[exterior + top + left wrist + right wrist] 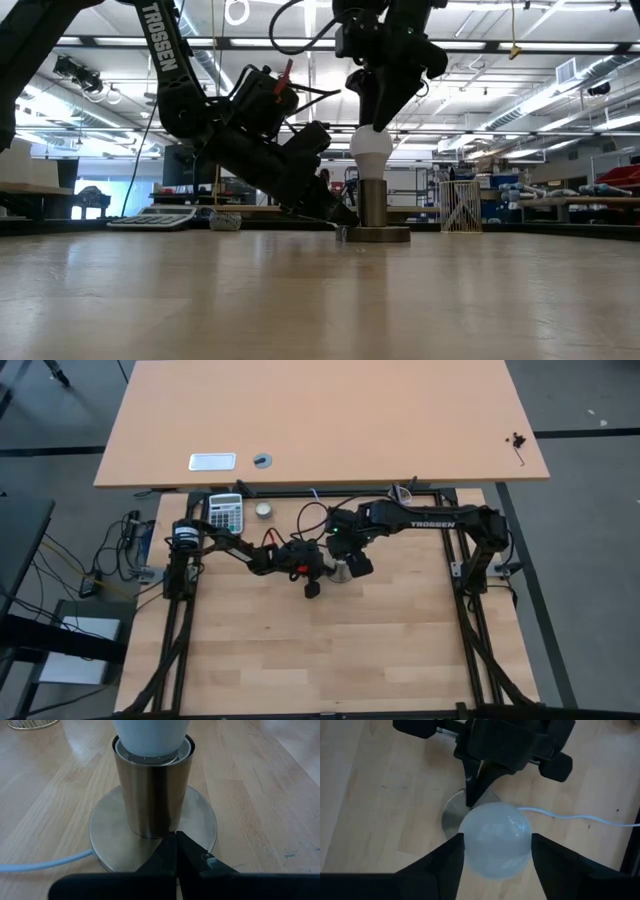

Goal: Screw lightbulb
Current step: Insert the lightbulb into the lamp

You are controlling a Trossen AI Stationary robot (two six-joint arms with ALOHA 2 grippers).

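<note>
A white lightbulb stands upright in a steel socket mid-table. The right gripper straddles its globe from above, fingers around it, apparently touching. The left gripper, closed and empty, presses the socket's base. The bulb looks light, smooth and fragile; hold the globe's widest part gently. "TROSSEN" is printed on the arms.

lightbulb: smooth matt white | socket: brushed metal | table: pale satin wood
</note>
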